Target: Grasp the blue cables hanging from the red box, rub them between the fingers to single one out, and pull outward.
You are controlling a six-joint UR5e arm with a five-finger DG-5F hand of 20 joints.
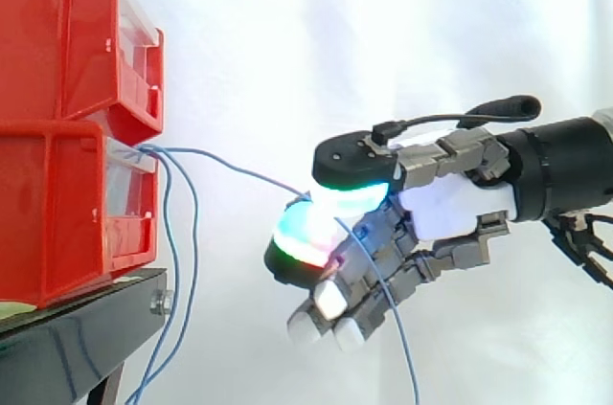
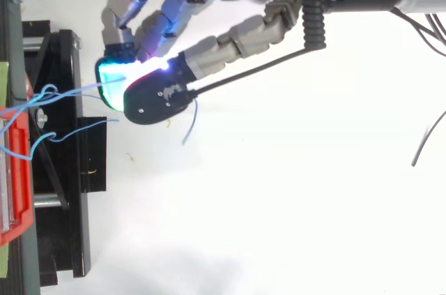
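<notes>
White curtain (image 1: pixel 287 32) as backdrop; at left, stacked red plastic bins (image 1: pixel 57 194) on black stand (image 1: pixel 67 338). From front of lower bin, thin blue cables (image 1: pixel 195 233) issuing, most hanging slack just beside it. Across the gap, single blue strand (image 1: pixel 239 171) running from bin to robot hand (image 1: pixel 450 204). Risks judged: slip of strand from glowing pads (image 1: pixel 350 196) if pinch too light; snag on neighbouring loops at bin mouth, or shifted bin, if pulled sharply. Robot hand closed narrow, thumb and one finger pinching that strand, loose tail trailing below; remaining fingers curled, gripping nothing evident.
</notes>
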